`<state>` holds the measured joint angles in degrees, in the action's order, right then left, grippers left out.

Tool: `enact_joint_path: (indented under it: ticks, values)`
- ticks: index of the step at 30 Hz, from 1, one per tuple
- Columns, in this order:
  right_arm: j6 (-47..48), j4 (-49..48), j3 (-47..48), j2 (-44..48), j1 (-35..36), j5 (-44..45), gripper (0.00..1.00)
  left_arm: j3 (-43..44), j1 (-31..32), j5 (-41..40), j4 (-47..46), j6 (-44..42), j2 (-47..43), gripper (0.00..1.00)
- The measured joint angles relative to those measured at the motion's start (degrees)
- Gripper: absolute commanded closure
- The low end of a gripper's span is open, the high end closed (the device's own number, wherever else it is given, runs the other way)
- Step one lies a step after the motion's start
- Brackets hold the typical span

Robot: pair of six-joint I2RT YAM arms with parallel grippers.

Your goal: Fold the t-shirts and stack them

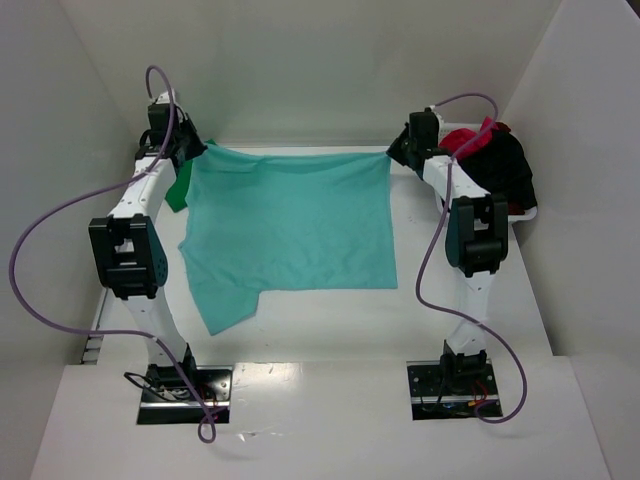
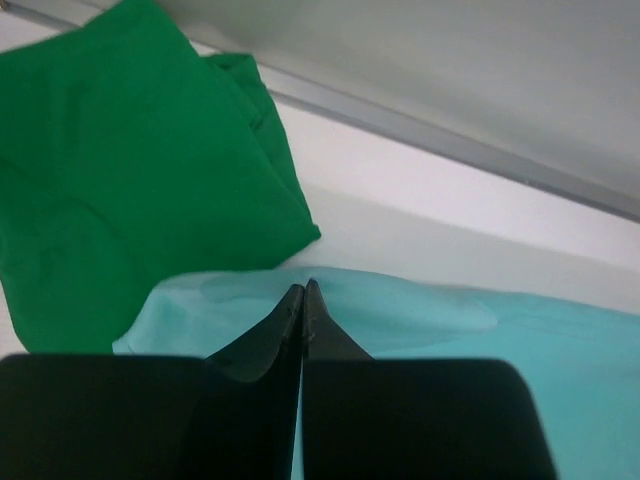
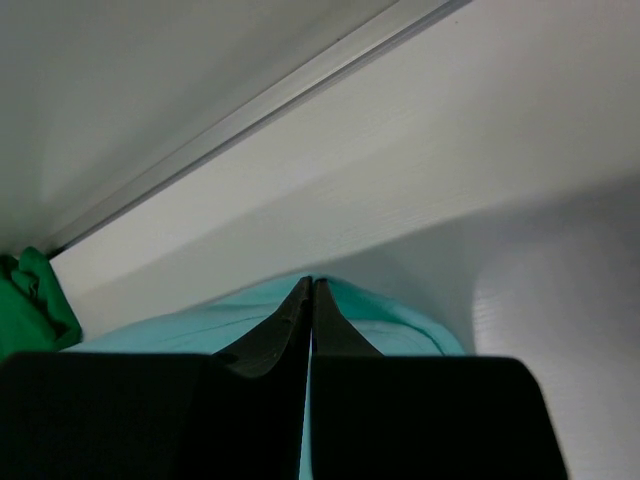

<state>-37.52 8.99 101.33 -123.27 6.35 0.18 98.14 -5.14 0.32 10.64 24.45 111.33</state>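
Pinched tight, the left gripper (image 2: 303, 292) and right gripper (image 3: 311, 288) each clamp a far corner of the teal t-shirt (image 1: 290, 225), which is unfolded, its far edge held up off the table. I judge one done: the green t-shirt (image 2: 130, 170) lies folded at far left (red and black shirts (image 1: 495, 160) wait in the basket (image 1: 527, 212)). No writing is readable.

teal t-shirt (image 1: 290, 225): soft matt cloth | table (image 1: 330, 320): smooth white, faintly glossy
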Motion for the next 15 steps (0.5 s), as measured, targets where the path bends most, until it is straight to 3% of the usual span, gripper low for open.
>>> enact_joint_path:
  ticks: [9,15]
  values:
    - [0.3,0.6,-1.0,-0.6,-0.2,-1.5,1.0,0.6,0.0,4.8,7.9,-0.2,0.1,1.0]
    - [0.6,0.4,-6.5,-0.6,-0.2,-1.5,1.0,-4.8,0.0,7.6,13.3,1.9,-4.3,1.0]
